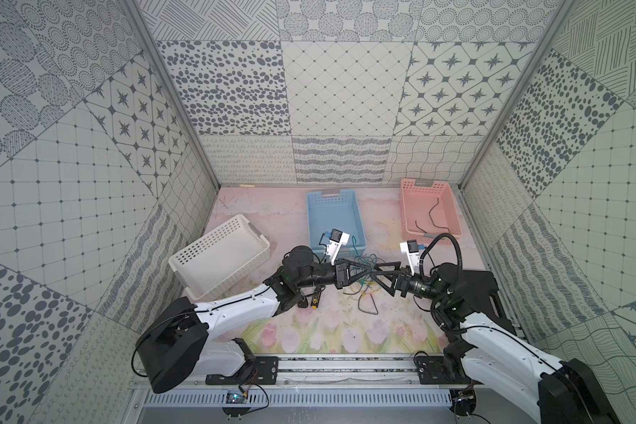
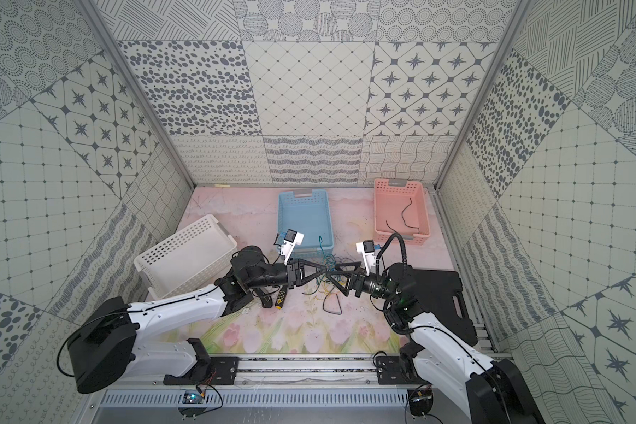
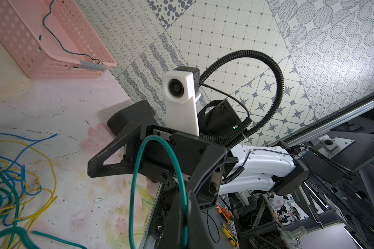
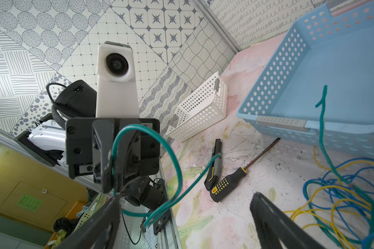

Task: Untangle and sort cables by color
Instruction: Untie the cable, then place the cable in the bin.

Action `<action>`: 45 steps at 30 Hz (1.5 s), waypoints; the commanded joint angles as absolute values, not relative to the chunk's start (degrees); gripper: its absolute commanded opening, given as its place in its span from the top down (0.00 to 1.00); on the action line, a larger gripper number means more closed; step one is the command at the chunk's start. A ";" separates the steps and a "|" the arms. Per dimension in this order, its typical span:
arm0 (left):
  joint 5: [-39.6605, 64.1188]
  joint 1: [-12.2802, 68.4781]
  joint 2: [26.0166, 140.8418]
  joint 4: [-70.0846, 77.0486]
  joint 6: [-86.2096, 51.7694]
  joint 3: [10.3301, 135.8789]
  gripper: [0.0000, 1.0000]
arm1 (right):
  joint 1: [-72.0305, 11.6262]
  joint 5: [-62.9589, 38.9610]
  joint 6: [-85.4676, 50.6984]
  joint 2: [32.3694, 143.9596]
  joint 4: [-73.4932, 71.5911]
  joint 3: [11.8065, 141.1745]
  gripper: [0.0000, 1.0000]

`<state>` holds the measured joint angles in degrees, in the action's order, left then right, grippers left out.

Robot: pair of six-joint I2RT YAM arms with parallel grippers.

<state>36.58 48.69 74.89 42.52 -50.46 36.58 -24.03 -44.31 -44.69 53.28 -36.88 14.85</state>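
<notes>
Patterned grey-and-white tile walls box in a pale pink, flower-printed table (image 1: 309, 330), and above its middle the two arms meet tip to tip. In both top views the left pincer (image 1: 368, 272) points to 3 o'clock and the right pincer (image 1: 376, 272) to 9 o'clock. They lie on one line, their tips all but touching.

The left pincer is clamped tight on a thin teal-green cable (image 4: 178, 170), which springs from its tips in a round loop. The right pincer stands wide and holds nothing. In the right wrist view the loop bulges into the gap between its fingers, close by one fingertip (image 4: 99, 222) and well off the other. How deep the loop sits in that gap I cannot tell.

The coming move looks like a handover, and it turns on one relation. The held cable lies straight ahead of the right pincer, at its 9 o'clock, but off-centre towards one finger. It would likely need centring before the fingers close.

A loose tangle of thin blue, yellow and green cables (image 1: 366, 288) lies on the table beneath and around the meeting tips. The pink perforated plastic basket (image 1: 406, 209), holding one dark cable (image 1: 431, 214), sits at 1 o'clock. It is nearer the right arm, which suits passing the green strand that way.
</notes>
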 commanded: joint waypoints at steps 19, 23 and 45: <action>39.43 45.70 67.80 39.25 -52.97 35.01 1.00 | -26.08 -18.93 -21.97 42.68 1.39 24.60 1.00; 41.87 39.66 61.83 40.95 -60.27 29.77 1.00 | -26.19 -1.21 -15.76 34.74 11.90 26.07 1.00; 22.05 39.02 40.48 25.16 -44.99 19.41 0.35 | -2.16 -8.10 -42.52 58.93 -4.27 38.60 1.00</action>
<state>25.76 39.33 41.30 20.38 -47.31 23.16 -5.10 -8.91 -33.19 52.97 3.73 34.98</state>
